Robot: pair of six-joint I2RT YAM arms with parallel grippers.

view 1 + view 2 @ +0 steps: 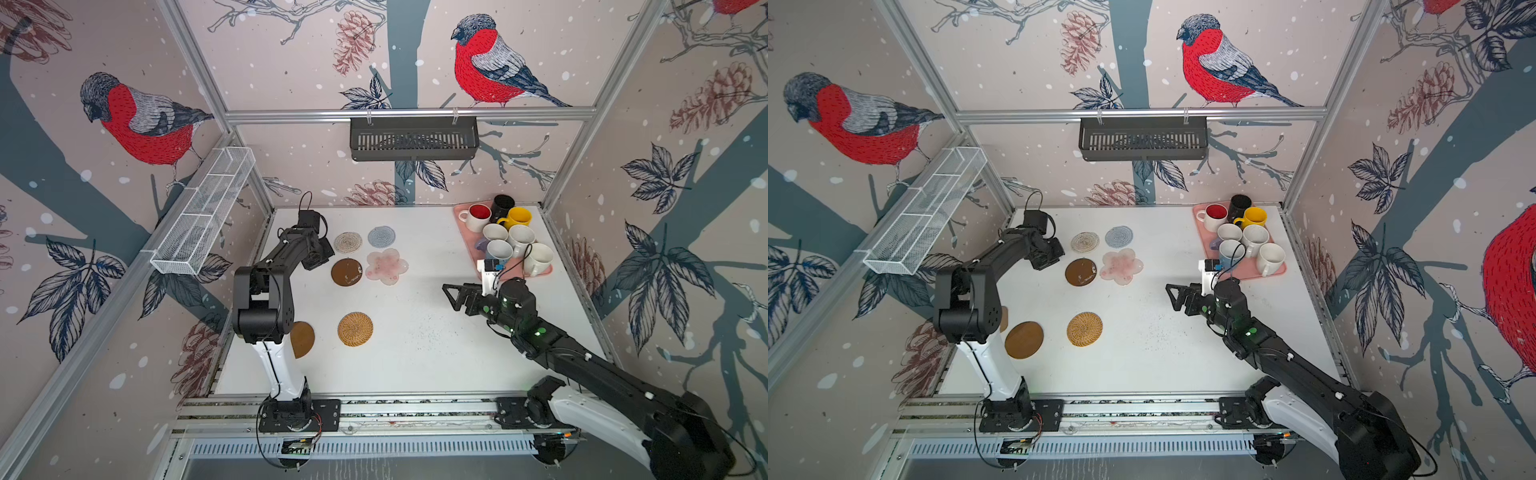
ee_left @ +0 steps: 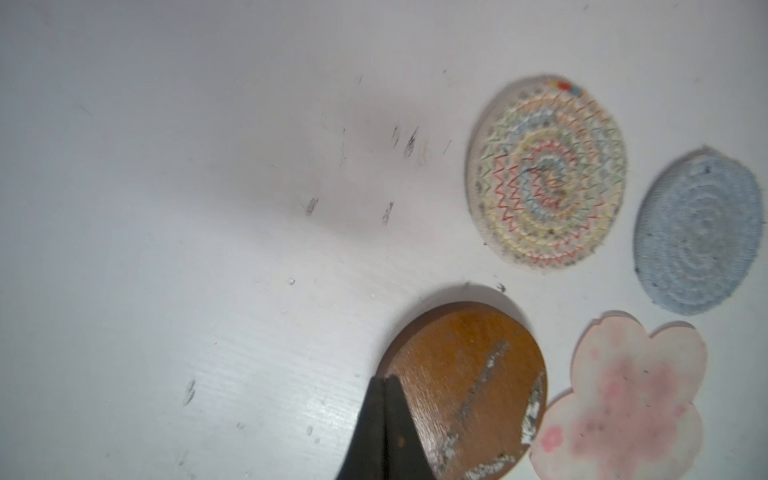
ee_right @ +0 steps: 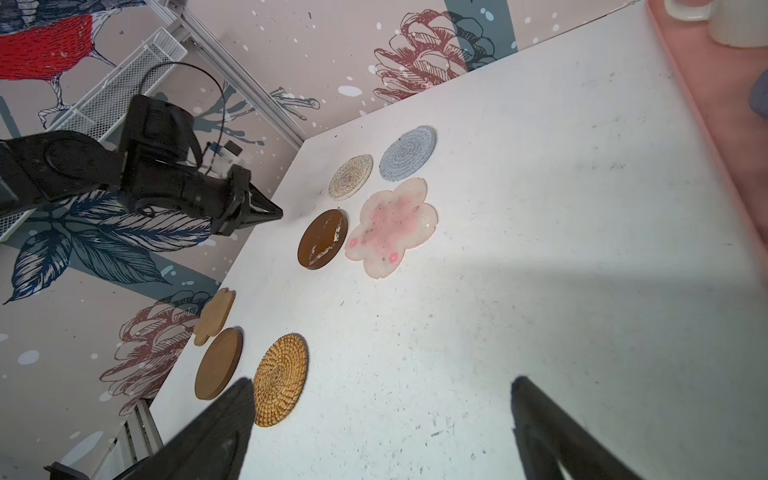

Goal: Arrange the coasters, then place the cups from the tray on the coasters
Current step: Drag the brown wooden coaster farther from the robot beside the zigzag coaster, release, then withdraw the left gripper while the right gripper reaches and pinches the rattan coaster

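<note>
White desk (image 1: 415, 353) sat inside bird-papered walls. Left end effector (image 2: 384, 380) was fully closed and empty, just over a scratched brown disc (image 2: 465, 386) grouped with three other coasters (image 1: 386, 266); three more lay near that arm's base. Right end effector (image 1: 451, 297) gaped wide, empty, above bare desk near the tray (image 1: 464, 230), where the cups (image 1: 519, 237) stood crowded.

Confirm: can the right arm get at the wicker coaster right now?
Probably yes. The right gripper is open and points that way, and only bare table lies between it and the wicker coaster; nothing blocks it.
</note>
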